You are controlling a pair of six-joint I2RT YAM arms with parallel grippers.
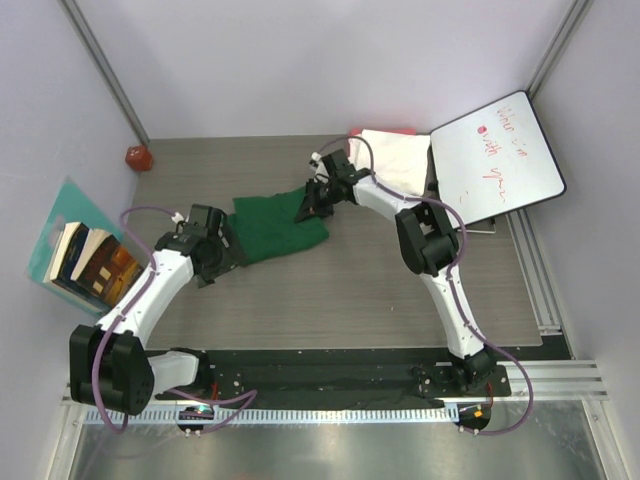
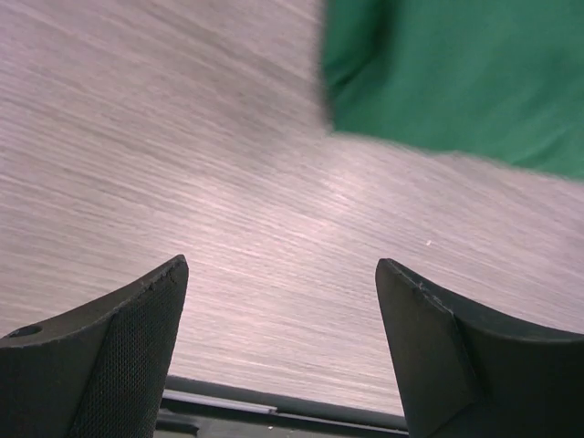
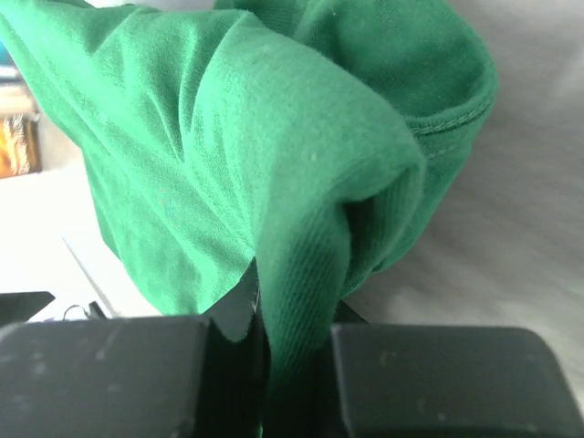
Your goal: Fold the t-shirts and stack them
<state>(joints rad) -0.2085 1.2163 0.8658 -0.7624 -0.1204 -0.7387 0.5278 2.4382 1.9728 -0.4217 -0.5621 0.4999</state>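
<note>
The dark green t-shirt (image 1: 275,227) lies partly folded in the middle of the table. My right gripper (image 1: 308,205) is shut on its far right edge and holds a fold of green cloth (image 3: 301,274) between the jaws. My left gripper (image 1: 222,262) is open and empty, just left of the shirt; the green shirt (image 2: 456,73) shows at the top right of the left wrist view, apart from the fingers (image 2: 137,347). The cream-white folded bundle (image 1: 393,158) lies at the back right with a red-pink cloth edge (image 1: 385,131) beneath it.
A white whiteboard (image 1: 497,160) with red writing leans at the back right next to the bundle. Books on a teal sheet (image 1: 85,255) lie past the left edge. A small red object (image 1: 138,157) sits at the back left corner. Grey walls enclose the table.
</note>
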